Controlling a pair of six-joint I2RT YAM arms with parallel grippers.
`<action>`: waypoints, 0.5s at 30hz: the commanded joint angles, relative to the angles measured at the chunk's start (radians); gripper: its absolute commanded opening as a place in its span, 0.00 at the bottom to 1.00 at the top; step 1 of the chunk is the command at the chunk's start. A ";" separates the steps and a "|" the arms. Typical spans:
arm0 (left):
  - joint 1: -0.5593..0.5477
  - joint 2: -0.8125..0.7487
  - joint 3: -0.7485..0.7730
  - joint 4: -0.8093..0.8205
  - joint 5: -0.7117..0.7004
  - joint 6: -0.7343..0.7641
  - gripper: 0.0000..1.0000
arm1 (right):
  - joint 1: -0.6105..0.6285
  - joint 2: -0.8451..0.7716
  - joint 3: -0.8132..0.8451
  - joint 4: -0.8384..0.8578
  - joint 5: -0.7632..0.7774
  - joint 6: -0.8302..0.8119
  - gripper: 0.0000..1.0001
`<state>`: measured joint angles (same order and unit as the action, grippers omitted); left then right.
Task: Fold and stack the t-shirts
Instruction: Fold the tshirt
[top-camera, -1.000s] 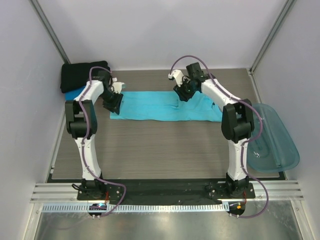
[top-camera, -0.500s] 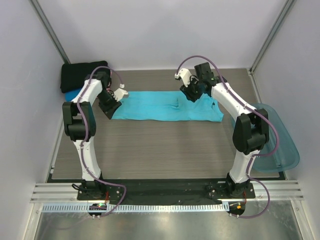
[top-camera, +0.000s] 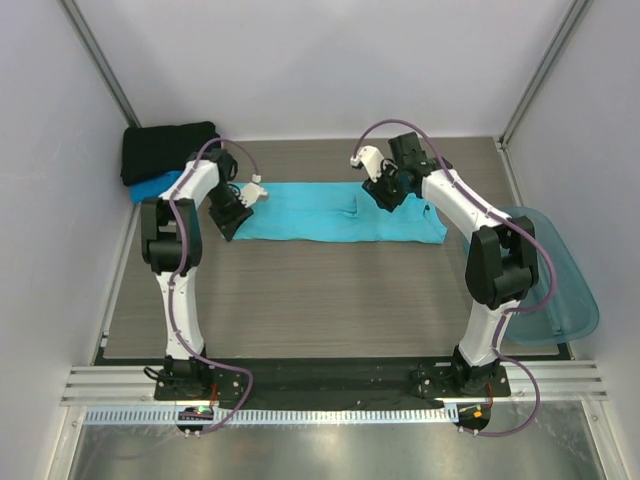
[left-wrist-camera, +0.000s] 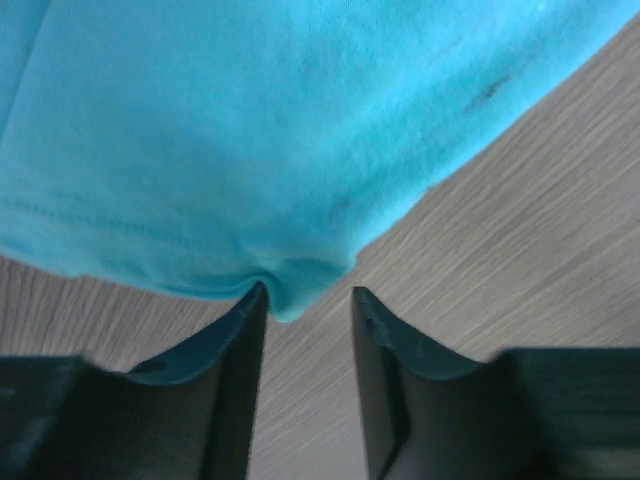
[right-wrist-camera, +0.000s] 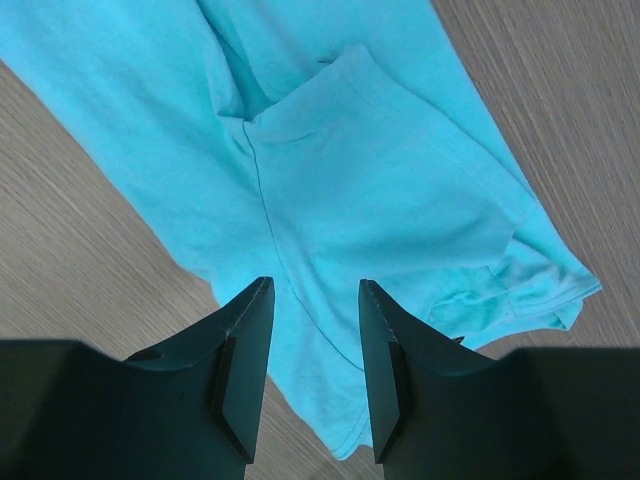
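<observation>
One of the t-shirts, the turquoise one (top-camera: 330, 212), lies flat on the table as a long folded strip. My left gripper (top-camera: 231, 214) is at its near left corner. In the left wrist view that cloth corner (left-wrist-camera: 292, 288) sits just between the open fingertips, brushing the left finger (left-wrist-camera: 240, 340). My right gripper (top-camera: 386, 194) hovers open over the shirt's right part, where a sleeve fold (right-wrist-camera: 400, 170) shows beyond its tips (right-wrist-camera: 315, 288). Neither gripper holds anything. A folded black shirt (top-camera: 168, 148) rests on a blue one (top-camera: 150, 188) at the far left.
A translucent teal tub (top-camera: 548, 285) lies tipped at the right edge of the table. White walls close in on the left, back and right. The wood-grain table (top-camera: 320, 300) lies bare between the shirt and the arm bases.
The left gripper has shifted slightly nearer, onto the shirt's near left corner. The right gripper has moved a little right along the shirt, its elbow swinging outward.
</observation>
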<state>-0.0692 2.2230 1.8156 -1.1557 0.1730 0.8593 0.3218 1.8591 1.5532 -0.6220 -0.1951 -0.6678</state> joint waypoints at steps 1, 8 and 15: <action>-0.009 0.032 0.024 0.013 -0.027 -0.022 0.38 | 0.005 -0.058 -0.011 0.015 0.017 -0.019 0.45; -0.007 -0.008 -0.056 0.016 -0.067 -0.077 0.02 | -0.007 -0.075 -0.033 0.016 0.057 -0.036 0.45; -0.018 -0.167 -0.222 -0.039 -0.079 -0.112 0.00 | -0.142 -0.037 -0.024 0.077 0.063 0.117 0.42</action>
<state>-0.0795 2.1494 1.6501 -1.1229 0.1047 0.7719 0.2573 1.8561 1.5143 -0.6075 -0.1543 -0.6434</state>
